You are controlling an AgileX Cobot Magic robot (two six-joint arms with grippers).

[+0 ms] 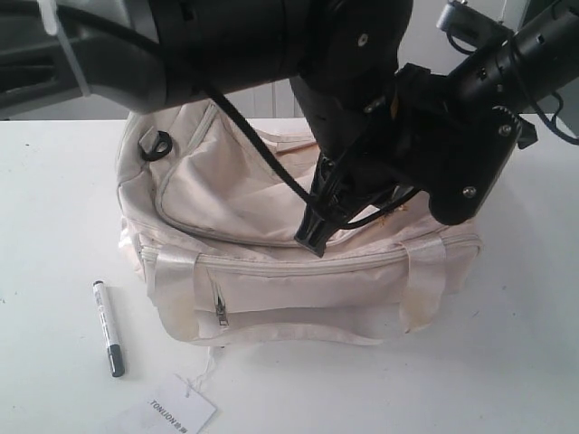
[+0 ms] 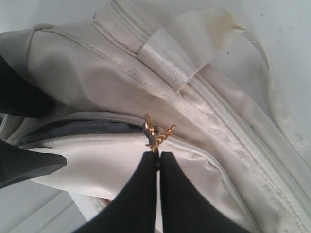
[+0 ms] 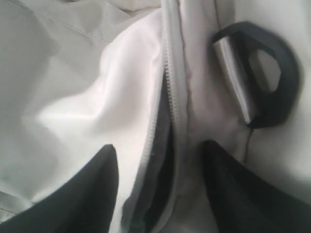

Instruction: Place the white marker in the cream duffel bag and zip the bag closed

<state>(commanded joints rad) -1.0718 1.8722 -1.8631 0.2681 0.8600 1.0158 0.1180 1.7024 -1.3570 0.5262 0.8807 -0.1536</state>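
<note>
The white marker [image 1: 109, 327] lies flat on the tabletop [image 1: 54, 226] in the lower left of the exterior view, clear of the cream duffel bag [image 1: 226, 185] and just above the paper tag [image 1: 172, 411]. Its long axis runs nearly top to bottom of that frame, leaning a little, with the dark cap toward the bottom edge. Both arms are up on the bag, well apart from the pen. The left end effector [image 2: 158, 154] has its fingers pressed together, clamped on the gold ring pull [image 2: 156, 133] near the middle of the bag's top. A strip of dark lining [image 2: 82, 127] shows beside the pull, so the zipper [image 2: 97, 139] is partly undone. The right end effector [image 3: 160, 160] stands with its fingers apart and nothing between them but fabric, straddling the zipper seam next to a black D-ring [image 3: 265, 82]. In the exterior view its tips are hidden behind the arms. From the clamped pull, the pen lies down and to the left in the frame, on the left arm's side, so that arm looks the nearer one, but it must let go of the pull first. The free right arm would have to reach across the bag. A grasp would likely go across the barrel, fingers closing left to right in the frame.
</note>
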